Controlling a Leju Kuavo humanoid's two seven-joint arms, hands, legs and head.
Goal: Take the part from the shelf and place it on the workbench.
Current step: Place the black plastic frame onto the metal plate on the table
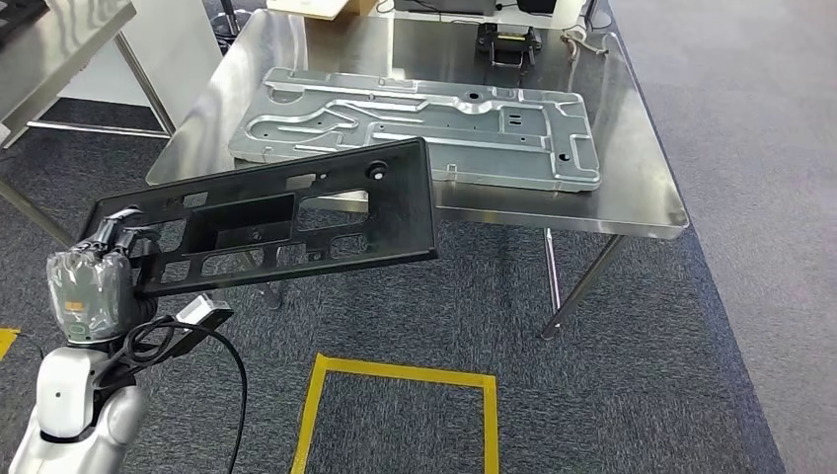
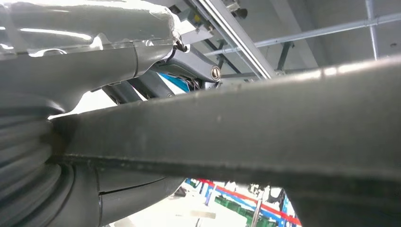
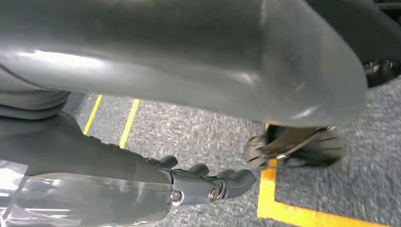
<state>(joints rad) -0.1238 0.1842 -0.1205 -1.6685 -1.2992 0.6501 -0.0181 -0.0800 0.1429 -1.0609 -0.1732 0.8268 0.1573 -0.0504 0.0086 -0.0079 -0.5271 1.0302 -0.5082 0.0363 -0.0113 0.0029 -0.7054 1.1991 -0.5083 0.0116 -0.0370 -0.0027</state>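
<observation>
The part is a long black plastic panel point(image 1: 286, 217) with several cut-outs. My left hand point(image 1: 94, 281) grips it at its left end and holds it out in the air, almost level. Its far end hangs over the near edge of the steel workbench point(image 1: 632, 188). In the left wrist view the panel's edge point(image 2: 265, 127) runs across the picture, with my left hand point(image 2: 94, 52) clamped around it. My right hand point(image 3: 198, 182) hangs low over the grey carpet with its fingers loosely apart and nothing in them.
A large grey stamped metal plate point(image 1: 424, 123) covers most of the workbench. A small black device point(image 1: 508, 44) and a cable point(image 1: 582, 39) lie at its far edge. A second steel table point(image 1: 59, 39) stands at the far left. Yellow tape point(image 1: 395, 395) marks a square on the floor.
</observation>
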